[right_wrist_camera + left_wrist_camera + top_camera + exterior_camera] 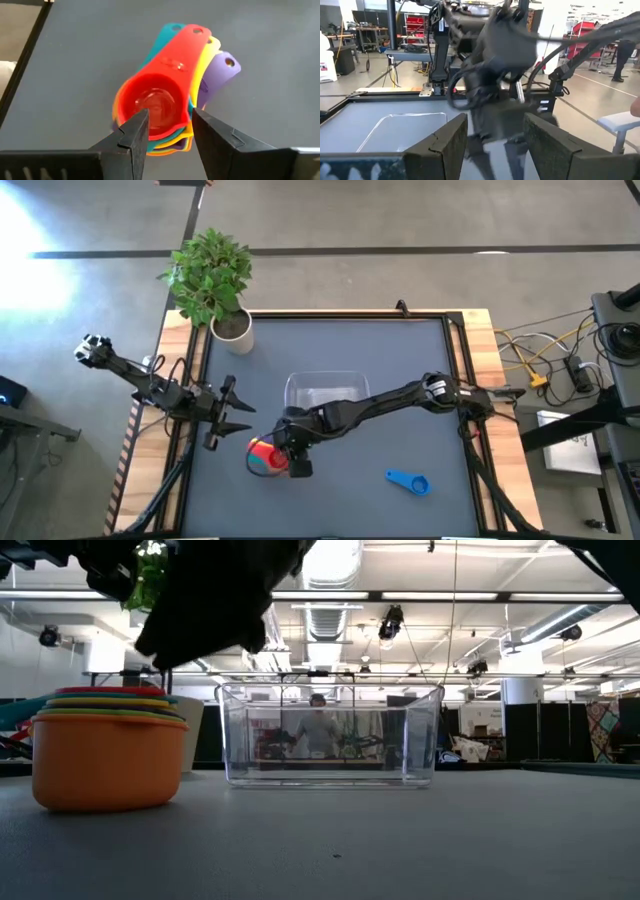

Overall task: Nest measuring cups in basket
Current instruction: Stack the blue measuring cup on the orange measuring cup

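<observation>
Measuring cups [159, 107] stacked beside basket [322, 391], under right gripper [168, 131], fingers parted, empty; descend centered, straddling stack rim squarely.

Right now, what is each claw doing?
Left claw: open, empty, waiting beside the stack.
Right claw: open, above the nested cups, holding nothing.

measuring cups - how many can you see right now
7, though the stack may hide one. Six nested beside the basket, under the right claw: red cup on top, orange cup outermost. One blue cup lies apart.
</observation>
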You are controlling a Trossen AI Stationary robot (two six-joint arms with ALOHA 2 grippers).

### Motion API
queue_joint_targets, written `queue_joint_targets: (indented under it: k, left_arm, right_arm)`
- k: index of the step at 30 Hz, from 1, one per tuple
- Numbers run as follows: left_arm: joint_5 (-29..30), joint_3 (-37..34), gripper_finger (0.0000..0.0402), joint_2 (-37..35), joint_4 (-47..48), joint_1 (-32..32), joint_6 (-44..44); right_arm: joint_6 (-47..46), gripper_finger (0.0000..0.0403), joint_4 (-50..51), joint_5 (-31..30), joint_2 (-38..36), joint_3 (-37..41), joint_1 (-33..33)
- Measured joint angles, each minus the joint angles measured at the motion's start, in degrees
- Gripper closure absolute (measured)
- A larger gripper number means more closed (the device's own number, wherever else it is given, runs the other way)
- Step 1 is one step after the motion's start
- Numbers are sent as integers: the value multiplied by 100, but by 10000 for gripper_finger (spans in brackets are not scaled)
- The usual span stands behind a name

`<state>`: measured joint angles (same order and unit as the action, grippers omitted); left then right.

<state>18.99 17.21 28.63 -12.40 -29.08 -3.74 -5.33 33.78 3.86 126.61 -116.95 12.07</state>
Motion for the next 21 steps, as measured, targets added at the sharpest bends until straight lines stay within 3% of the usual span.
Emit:
queue_joint_targets:
  k: [13,17,21]
  left_arm:
    - [-3,0,225,28,35,0,-113]
    - [-3,0,225,28,59,1,-150]
    - [-3,0,225,39,81,2,-149]
  right_arm:
    - [150,278,37,-572,-237,186,118]
    - [139,278,28,-998,-575,647,116]
    - [43,277,-828,-1010,-1237,1571,107]
